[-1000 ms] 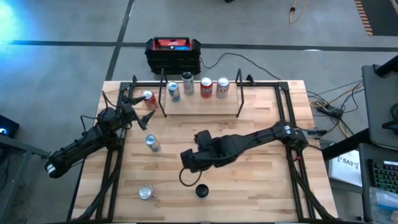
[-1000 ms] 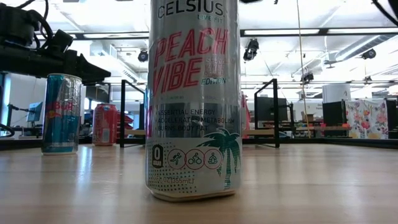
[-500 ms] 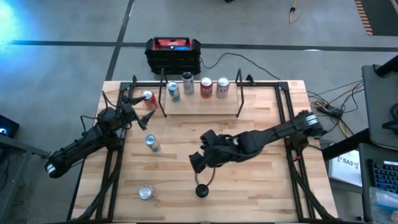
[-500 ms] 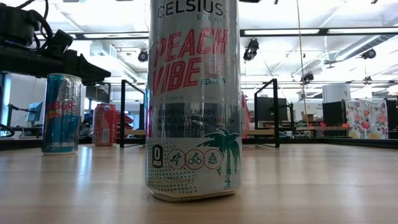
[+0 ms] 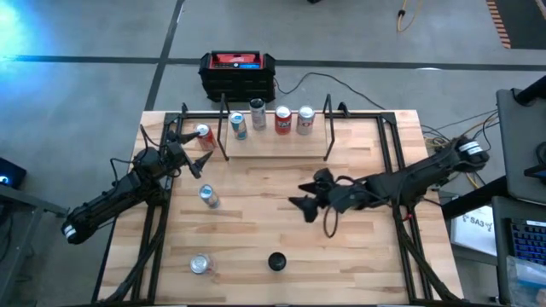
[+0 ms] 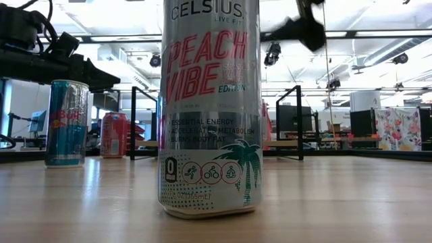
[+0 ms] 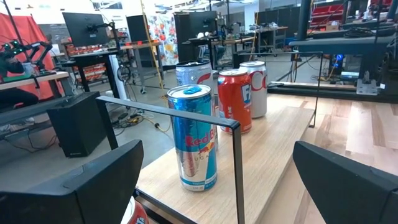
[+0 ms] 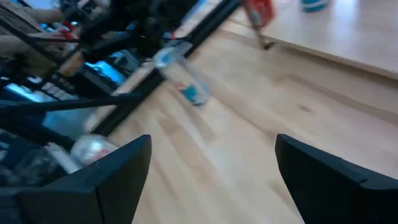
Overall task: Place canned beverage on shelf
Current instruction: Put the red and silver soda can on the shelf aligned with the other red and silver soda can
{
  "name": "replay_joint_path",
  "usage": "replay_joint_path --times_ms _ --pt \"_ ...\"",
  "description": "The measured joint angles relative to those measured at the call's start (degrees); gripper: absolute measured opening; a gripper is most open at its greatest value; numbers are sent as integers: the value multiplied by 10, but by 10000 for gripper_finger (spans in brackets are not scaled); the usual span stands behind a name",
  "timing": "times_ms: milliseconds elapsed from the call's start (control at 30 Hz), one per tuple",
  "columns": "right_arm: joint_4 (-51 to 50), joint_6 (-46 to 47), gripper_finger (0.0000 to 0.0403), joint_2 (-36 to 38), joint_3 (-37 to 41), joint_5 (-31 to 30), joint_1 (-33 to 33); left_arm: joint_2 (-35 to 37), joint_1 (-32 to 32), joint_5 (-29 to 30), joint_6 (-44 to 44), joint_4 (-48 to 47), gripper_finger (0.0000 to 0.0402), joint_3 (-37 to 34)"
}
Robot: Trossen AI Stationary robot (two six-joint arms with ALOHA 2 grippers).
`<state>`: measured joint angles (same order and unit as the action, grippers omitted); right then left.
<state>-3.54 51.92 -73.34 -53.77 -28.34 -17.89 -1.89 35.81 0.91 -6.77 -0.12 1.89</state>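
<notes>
Shelf (image 5: 277,145) near end cut off in left wrist view, cans (image 7: 219,99) overlapping

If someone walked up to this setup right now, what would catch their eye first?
Probably the row of four cans on the small shelf at the table's far edge. Next, the right gripper, open and empty over the middle of the table. The left gripper waits open beside a red can off the shelf's left end.
</notes>
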Motion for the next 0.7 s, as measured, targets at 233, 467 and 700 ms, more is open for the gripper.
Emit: replay_joint_path --times_ms 233,467,700 --pt "200 -56 327 120 198 28 17 0 0 0 0 0 398 0" --pt "270 -110 327 209 314 -2 17 0 0 0 0 0 398 0" --pt "270 -137 327 283 391 3 17 0 0 0 0 0 398 0"
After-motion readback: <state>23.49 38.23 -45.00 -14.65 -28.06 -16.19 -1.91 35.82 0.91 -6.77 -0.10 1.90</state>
